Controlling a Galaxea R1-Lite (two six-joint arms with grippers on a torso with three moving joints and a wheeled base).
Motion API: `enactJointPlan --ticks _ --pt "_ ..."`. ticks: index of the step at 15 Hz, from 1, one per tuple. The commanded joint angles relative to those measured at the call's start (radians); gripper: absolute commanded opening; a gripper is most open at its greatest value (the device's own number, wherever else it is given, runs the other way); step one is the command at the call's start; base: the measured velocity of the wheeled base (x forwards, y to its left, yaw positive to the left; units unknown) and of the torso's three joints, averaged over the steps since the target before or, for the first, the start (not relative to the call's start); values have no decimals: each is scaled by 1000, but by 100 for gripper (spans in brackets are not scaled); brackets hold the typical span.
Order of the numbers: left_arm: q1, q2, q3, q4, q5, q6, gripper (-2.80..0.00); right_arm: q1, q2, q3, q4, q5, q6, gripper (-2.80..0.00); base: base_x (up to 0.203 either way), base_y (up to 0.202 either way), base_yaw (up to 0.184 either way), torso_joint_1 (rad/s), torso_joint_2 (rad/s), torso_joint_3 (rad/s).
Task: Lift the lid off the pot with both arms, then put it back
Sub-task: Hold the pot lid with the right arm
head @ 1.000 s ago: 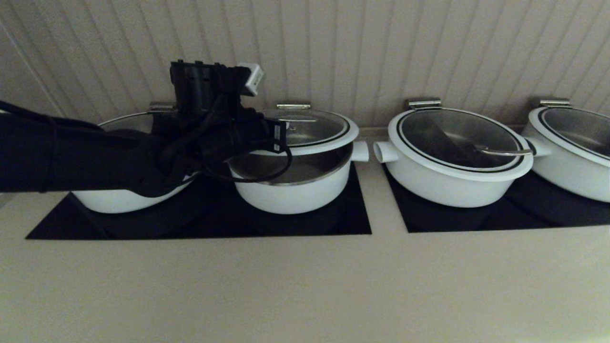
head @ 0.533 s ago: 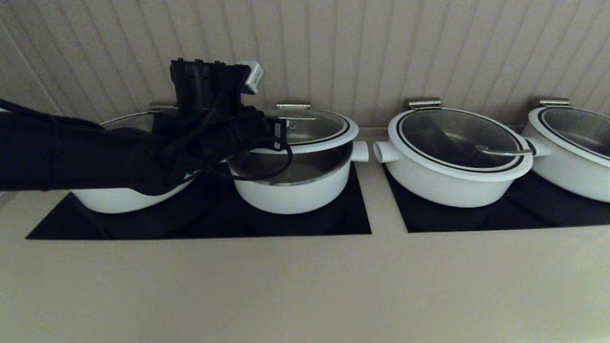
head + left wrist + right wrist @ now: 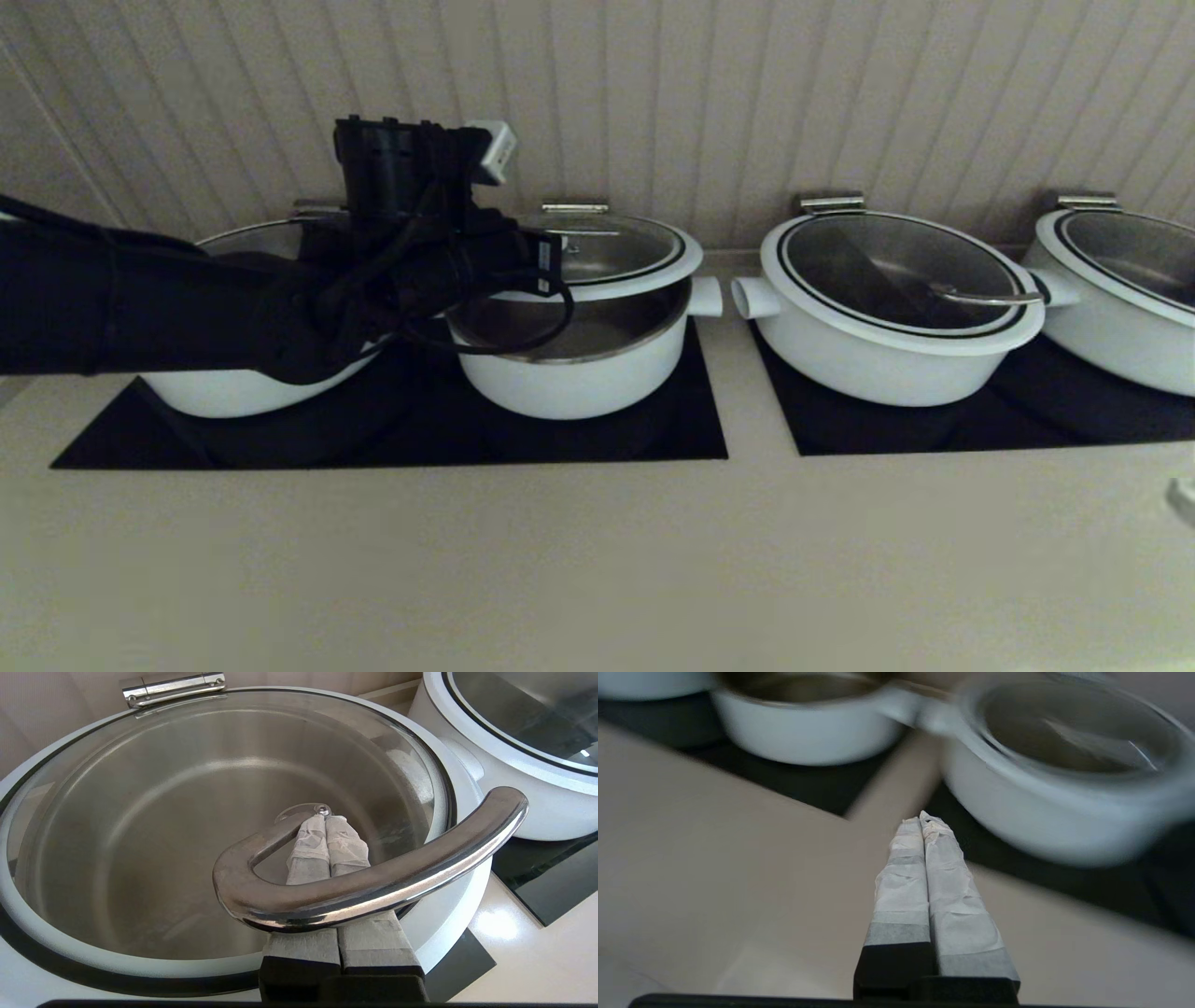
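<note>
The pot (image 3: 569, 378) stands on the left black hob panel, second from the left. Its glass lid (image 3: 611, 250) is tilted up at the front, so the steel inside shows, and is hinged at the back (image 3: 173, 685). My left arm (image 3: 401, 280) reaches over it. The left gripper (image 3: 325, 819) is shut, and its taped fingers lie slid under the lid's curved steel handle (image 3: 373, 882), which rests on them. My right gripper (image 3: 920, 817) is shut and empty above the beige counter, short of the pots. A pale part of it shows at the head view's right edge (image 3: 1182, 499).
A wider pot (image 3: 233, 392) sits left of the task pot, partly behind my left arm. Two more lidded wide pots (image 3: 896, 317) (image 3: 1120, 299) stand on the right hob panel (image 3: 934, 431). A ribbed wall is behind. The beige counter (image 3: 597, 560) runs in front.
The left arm and the raised lid have hardly moved. A pale part of the right gripper has come into the head view at the right edge.
</note>
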Motion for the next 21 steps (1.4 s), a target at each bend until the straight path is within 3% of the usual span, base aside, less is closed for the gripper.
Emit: enactJointPlan --ticks 1,4,7,11,13,16,21 --pt "-1 0 1 -3 0 0 -280 16 325 -70 -96 145 -77 -280 0 0 0 0 0 0" --pt "0 4 1 -5 0 -1 -280 64 540 -191 -144 250 -182 -280 0 0 0 0 0 0" --pt "6 1 1 -3 0 -1 -280 184 732 -290 -218 284 -203 -280 0 0 0 0 0 0" --pt "8 1 1 -3 1 -1 -280 334 1000 -386 -536 293 -134 -280 0 0 0 0 0 0" --pt "8 -1 2 -4 1 -1 -280 386 1103 -450 -626 293 -109 -280 0 0 0 0 0 0" --pt "8 1 2 -3 10 -1 -280 426 1218 -535 -721 290 -99 -280 0 0 0 0 0 0" --pt "8 -2 2 -3 21 -1 -280 435 1302 -603 -768 263 -98 -280 0 0 0 0 0 0"
